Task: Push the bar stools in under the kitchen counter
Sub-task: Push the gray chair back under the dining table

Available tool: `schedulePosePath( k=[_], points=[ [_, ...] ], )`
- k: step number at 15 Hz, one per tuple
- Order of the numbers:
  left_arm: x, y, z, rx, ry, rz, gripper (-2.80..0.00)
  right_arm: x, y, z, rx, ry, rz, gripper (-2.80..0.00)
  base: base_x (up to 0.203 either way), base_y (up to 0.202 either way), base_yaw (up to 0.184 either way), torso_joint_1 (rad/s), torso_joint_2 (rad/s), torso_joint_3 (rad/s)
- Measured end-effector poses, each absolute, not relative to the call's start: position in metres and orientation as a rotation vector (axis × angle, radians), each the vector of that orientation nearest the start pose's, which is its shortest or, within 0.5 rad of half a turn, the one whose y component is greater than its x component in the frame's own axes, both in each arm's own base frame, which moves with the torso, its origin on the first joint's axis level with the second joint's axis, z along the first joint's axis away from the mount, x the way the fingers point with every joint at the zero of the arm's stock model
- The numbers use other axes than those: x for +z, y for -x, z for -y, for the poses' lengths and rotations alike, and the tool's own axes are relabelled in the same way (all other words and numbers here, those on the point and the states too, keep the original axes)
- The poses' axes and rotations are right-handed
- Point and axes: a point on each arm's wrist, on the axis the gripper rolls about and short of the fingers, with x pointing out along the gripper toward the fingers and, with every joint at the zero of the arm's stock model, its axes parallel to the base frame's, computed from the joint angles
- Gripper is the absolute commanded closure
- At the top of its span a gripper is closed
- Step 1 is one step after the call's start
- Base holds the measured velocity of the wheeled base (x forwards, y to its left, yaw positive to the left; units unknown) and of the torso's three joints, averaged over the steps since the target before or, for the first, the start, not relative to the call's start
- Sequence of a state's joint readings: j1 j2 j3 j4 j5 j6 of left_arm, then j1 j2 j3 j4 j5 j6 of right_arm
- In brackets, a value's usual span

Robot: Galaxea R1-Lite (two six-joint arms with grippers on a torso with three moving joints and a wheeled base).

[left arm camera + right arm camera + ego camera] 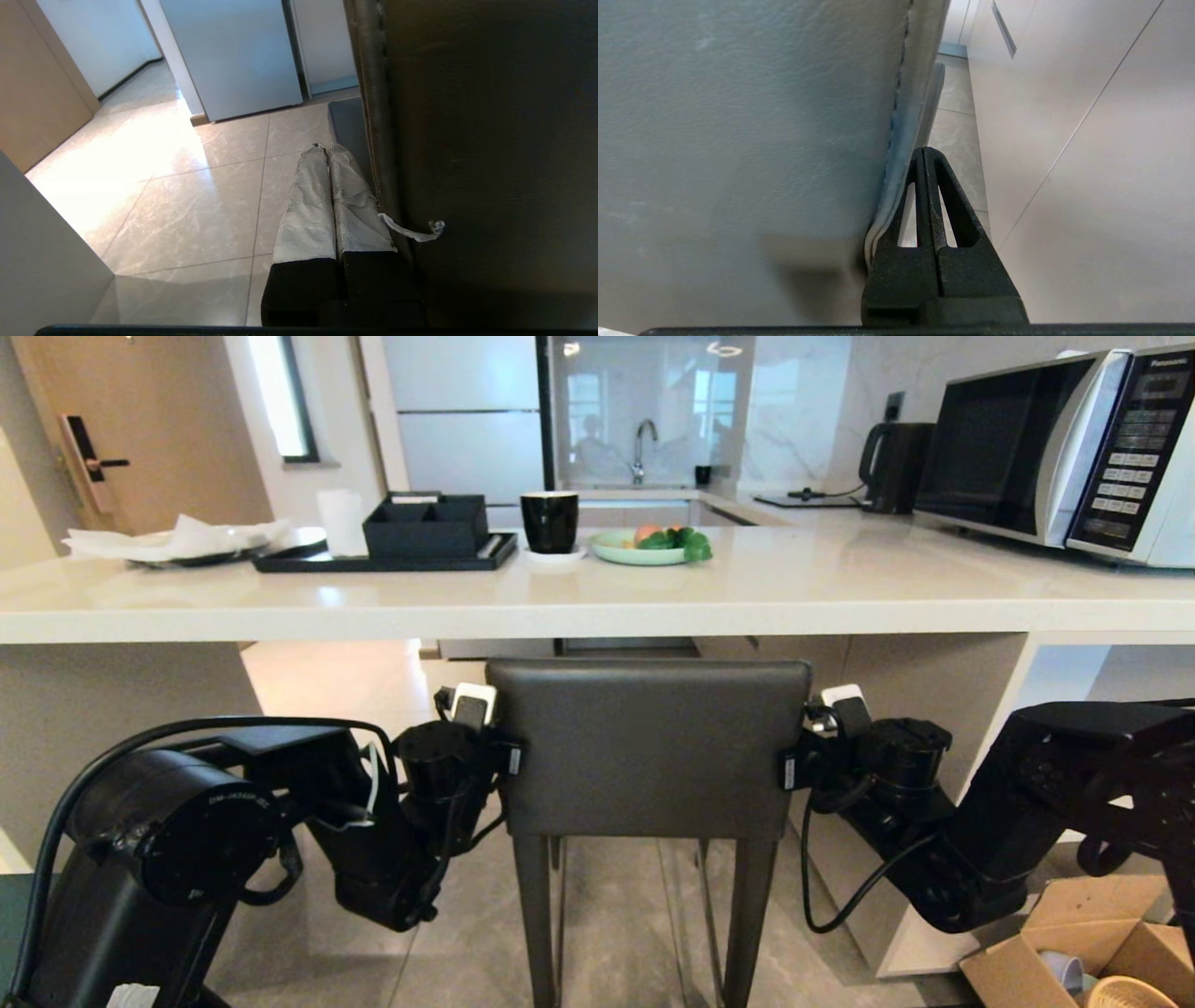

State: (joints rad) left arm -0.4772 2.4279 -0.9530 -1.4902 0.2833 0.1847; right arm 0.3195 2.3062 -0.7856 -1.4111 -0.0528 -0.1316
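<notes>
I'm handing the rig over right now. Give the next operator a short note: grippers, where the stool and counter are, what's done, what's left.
Left gripper: shut, empty, fingers lying along the left edge of the grey stool's back.
Right gripper: shut, empty, lying along the right edge of the same back.
Both arms flank the stool, one on each side.
Grey stool: upright, centred in front of the kitchen counter; its back stands just below the slab edge. How far the seat reaches under cannot be seen.
Only a piece of what is likely the teal stool is in view, at the lower left edge.
Left to do: judge from another angle whether the grey stool needs more pushing, then find the teal one.
</notes>
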Motion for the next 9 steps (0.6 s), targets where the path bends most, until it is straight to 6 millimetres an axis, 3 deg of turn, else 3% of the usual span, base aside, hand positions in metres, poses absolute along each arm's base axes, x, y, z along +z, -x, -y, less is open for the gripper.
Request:
schedulePosePath(
  k=[5,9],
  points=[
    [0.03,-0.374,0.201,-0.19,-0.172,0.044,0.0,0.042,-0.37,-0.106,0.238,0.152,-0.097,0.0,0.0,0.0,0.0,0.0,0.0,0.0],
    [0.026,-0.351,0.195,-0.238,-0.18,-0.007,0.0,0.047,-0.369,-0.098,0.219,0.149,-0.093,0.0,0.0,0.0,0.0,0.0,0.0,0.0]
  ],
)
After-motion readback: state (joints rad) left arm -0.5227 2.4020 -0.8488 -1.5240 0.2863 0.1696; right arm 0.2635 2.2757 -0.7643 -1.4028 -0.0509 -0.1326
